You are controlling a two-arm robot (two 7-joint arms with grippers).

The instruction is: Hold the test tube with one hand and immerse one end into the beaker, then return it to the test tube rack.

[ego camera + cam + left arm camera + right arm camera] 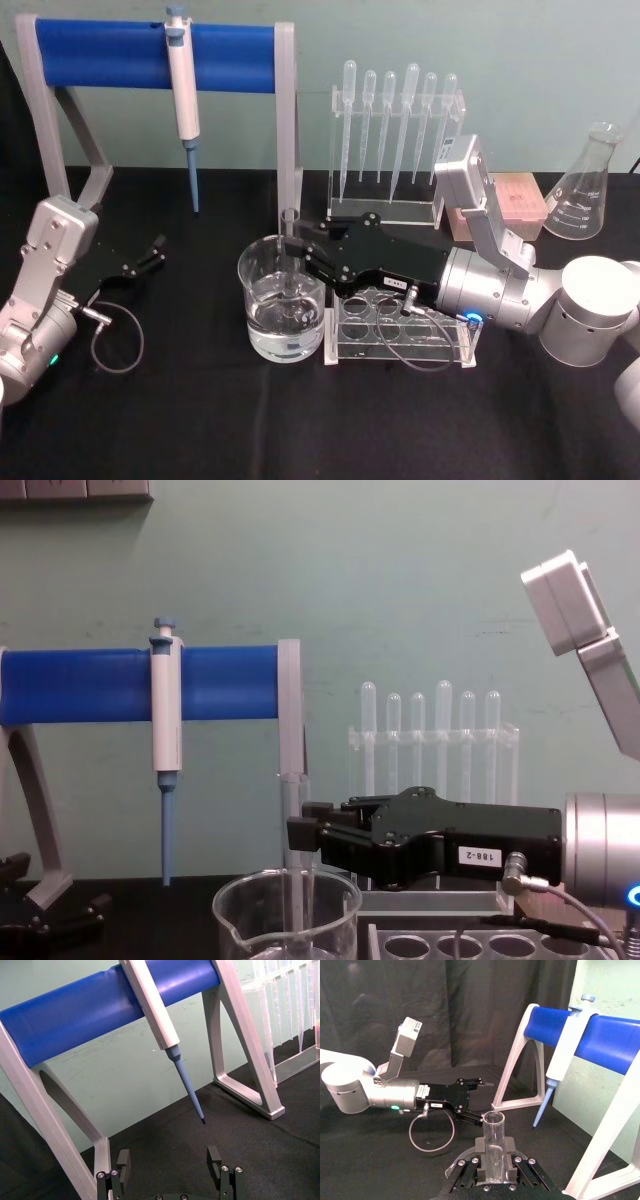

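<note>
The test tube (291,232) stands upright, and my right gripper (294,247) is shut on its upper part. Its lower end is down inside the beaker (262,272), which holds clear water; whether the tip is under the surface I cannot tell. In the chest view the test tube (297,810) drops from the right gripper (300,832) into the beaker (240,912). The right wrist view shows the test tube (493,1146) clamped in the right gripper (494,1162). My left gripper (155,250) rests open at the table's left, also seen as the left gripper (169,1160) and the left gripper (472,1100).
A blue-bar stand (150,55) with a hanging pipettor (183,100) stands at the back left. A rack of several plastic pipettes (395,140) is behind the beaker. A clear tube rack (380,325) lies under my right arm. A conical flask (585,190) and a pink box (515,200) sit back right.
</note>
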